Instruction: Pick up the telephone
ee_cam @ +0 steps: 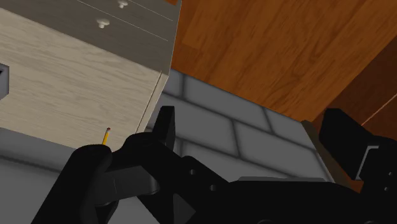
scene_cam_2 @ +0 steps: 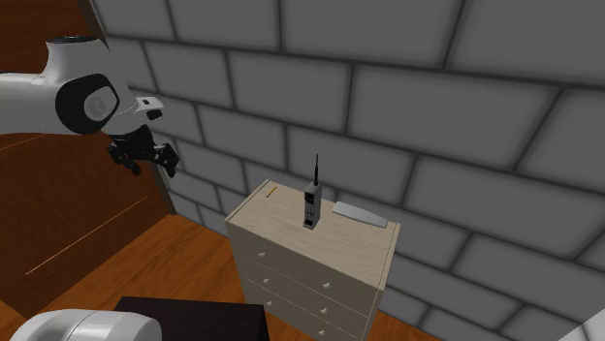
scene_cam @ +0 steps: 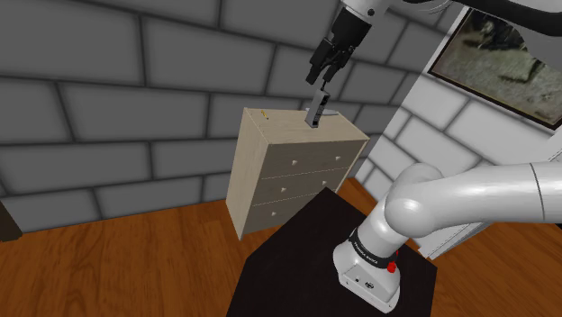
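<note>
Shoulder view hides the dresser's [scene_cam: 288,171] lower corner behind the black stand [scene_cam: 288,257]; its three drawers are shut, contents unseen. Your telephone [scene_cam_2: 310,205] stands upright mid-top on the dresser, beside a flat grey object [scene_cam_2: 359,213] too plain to identify. Your gripper [scene_cam_2: 167,160] hangs out past the dresser's end, fingers wide apart, holding nothing.

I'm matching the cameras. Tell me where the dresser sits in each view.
Shoulder view: dresser at centre, before the grey block wall.
Second exterior view: dresser lower middle, same wall behind.
Wrist view: its pale top and knobbed drawers, beside the open gripper.
Shared landmark: the grey block wall.
</note>
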`<state>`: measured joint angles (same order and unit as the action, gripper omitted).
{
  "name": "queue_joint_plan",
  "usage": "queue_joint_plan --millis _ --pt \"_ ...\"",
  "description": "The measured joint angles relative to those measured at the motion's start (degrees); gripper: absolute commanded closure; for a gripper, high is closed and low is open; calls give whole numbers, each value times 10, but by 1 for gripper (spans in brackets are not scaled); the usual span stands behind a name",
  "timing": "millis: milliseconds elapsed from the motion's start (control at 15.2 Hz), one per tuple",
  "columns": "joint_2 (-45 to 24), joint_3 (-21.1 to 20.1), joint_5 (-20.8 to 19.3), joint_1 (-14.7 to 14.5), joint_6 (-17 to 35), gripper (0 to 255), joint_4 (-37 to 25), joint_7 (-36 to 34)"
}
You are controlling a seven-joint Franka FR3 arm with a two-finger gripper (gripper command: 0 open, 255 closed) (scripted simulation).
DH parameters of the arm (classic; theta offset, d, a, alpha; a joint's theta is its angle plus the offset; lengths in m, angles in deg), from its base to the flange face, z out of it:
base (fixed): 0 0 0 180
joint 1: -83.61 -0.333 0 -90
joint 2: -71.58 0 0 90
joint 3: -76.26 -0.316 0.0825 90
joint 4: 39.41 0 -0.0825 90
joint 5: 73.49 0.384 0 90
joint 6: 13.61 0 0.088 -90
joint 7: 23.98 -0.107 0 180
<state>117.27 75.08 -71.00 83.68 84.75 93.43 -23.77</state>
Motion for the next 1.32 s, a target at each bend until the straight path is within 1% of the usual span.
queue_joint_plan --millis 132,462,924,1320 --pt "-3 5 -4 3 2 0 1 5" --pt "-59 42 -32 24 21 0 -17 37" --pt "-166 98 -68 55 55 0 -63 86" --pt "-261 143 -86 77 71 0 -123 126"
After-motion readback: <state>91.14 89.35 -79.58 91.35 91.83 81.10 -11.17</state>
